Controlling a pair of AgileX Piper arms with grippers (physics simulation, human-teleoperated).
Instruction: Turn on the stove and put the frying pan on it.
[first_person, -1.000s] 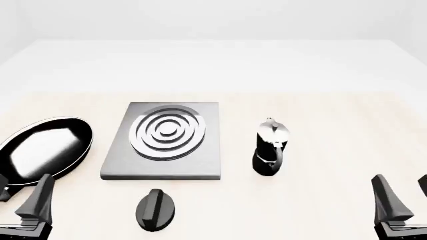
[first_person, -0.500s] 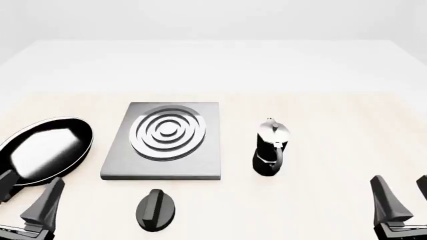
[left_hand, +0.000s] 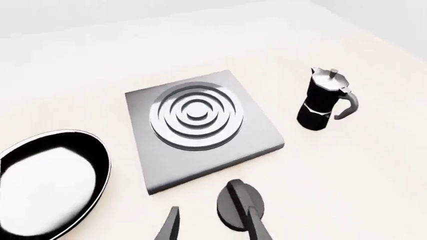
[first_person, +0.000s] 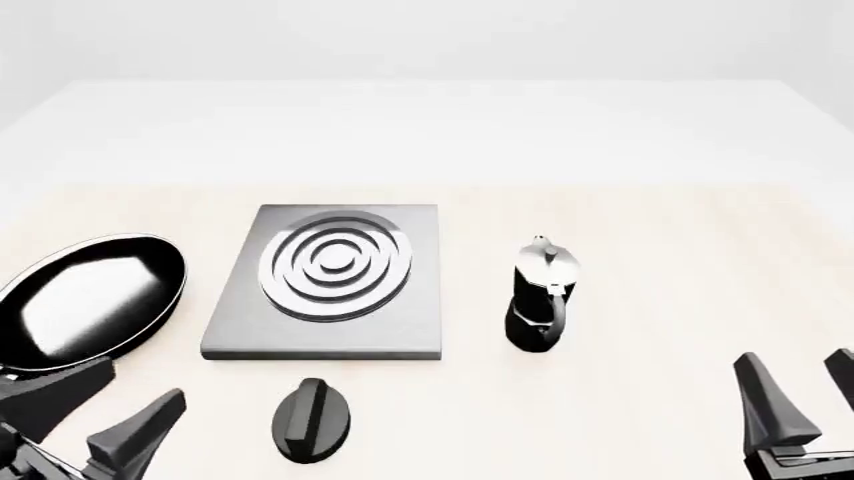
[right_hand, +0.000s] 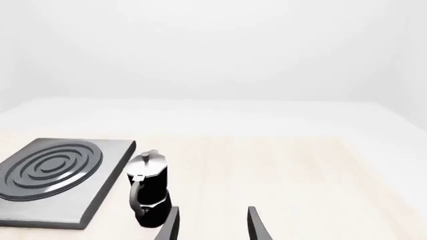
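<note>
Front view: left gripper (first_person: 96, 425), fingers spread and empty, has the knob (first_person: 311, 419) just beside it, the stove (first_person: 327, 283) ahead. Frying pan (first_person: 88, 300) looks rigid, glossy, probably slippery; grasp its handle, here hidden.

Simulated kitchen tabletop; stove (first_person: 326, 283), moka pot (first_person: 539, 297), blank white surroundings.
</note>
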